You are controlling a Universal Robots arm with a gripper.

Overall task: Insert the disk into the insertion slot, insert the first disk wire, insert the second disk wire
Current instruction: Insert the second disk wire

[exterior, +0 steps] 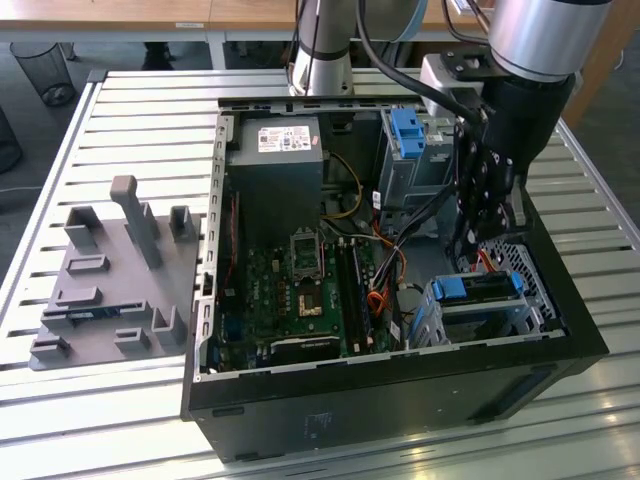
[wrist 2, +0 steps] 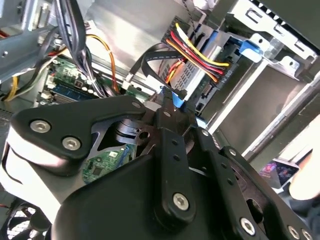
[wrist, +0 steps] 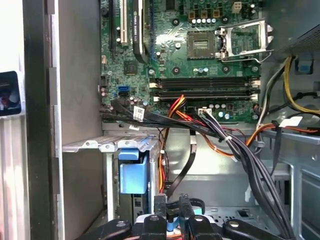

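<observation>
Open computer case (exterior: 400,390) is lying on a slatted metal table (exterior: 120,110), side panel off. A grey moulded fixture (exterior: 110,290) is sitting on the table toward the exterior view's left, well apart from the case.

The arm is reaching down into the case at the exterior view's right. The gripper (exterior: 475,240) is hanging just above the drive bay, low in the frame.

The disk (exterior: 480,288) is sitting inside the insertion slot (exterior: 527,278), its blue caddy front facing up. The perforated silver wall of the bay is standing beside it. The taller grey cage (exterior: 410,150) with its blue tab is standing further back, near the power supply (exterior: 275,160).

In both wrist views the gripper (wrist 2: 169,102) (wrist: 171,215) is showing its fingers (wrist 2: 172,150) drawn close together and pinching a small blue connector (wrist 2: 170,95) (wrist: 172,223). A flat black cable (wrist 2: 150,57) (wrist: 184,167) is running to that connector. The connector is hovering near the end of the drive; whether it is touching the socket cannot be told.

In the second wrist view a black plug (wrist 2: 220,75) carrying red, yellow and black wires is sitting against the drive's end and looking seated.

The motherboard (exterior: 300,290) (wrist: 200,50) is lying in the middle of the case, with bundles of black cable (wrist: 250,160) crossing between it and the bay.
</observation>
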